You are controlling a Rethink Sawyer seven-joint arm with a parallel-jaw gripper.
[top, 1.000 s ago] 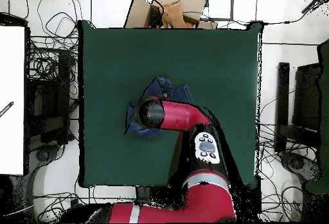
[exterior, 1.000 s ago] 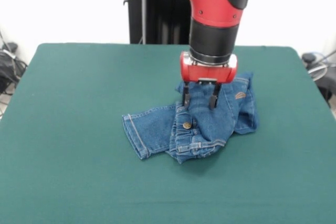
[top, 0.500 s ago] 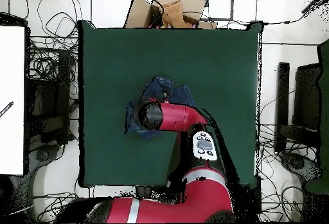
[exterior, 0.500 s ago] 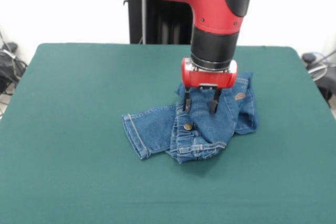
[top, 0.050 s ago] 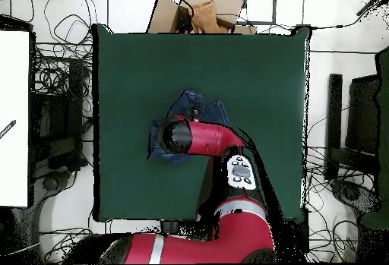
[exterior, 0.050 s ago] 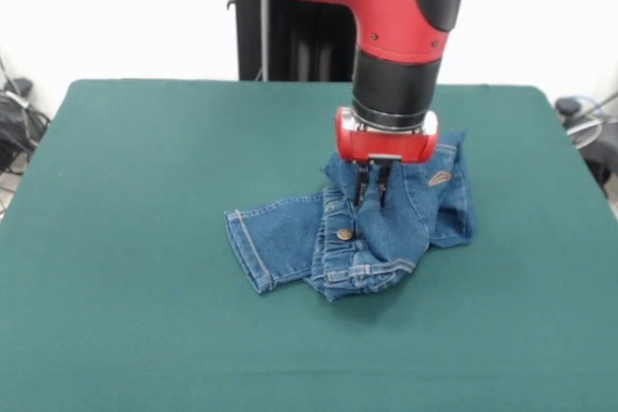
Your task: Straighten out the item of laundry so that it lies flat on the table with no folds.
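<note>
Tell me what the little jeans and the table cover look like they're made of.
Jeans: blue denim, by the faded patches, tan stitching and a brass-looking button. Table cover: plain dark green cloth, matte, possibly felt; the look leaves that open.

On the green bench [exterior, 0.050 s ago: 145,315], the crumpled jeans [exterior, 0.050 s ago: 362,229] lie right of centre, one leg stretched leftward, while the pincer [exterior, 0.050 s ago: 373,186] stands upright with fingers drawn together, apparently pinching a raised denim fold above the brass button [exterior, 0.050 s ago: 344,233].

Faded denim jeans [exterior, 0.050 s ago: 386,229] lie on the table's [exterior, 0.050 s ago: 145,315] matt green cloth.
</note>
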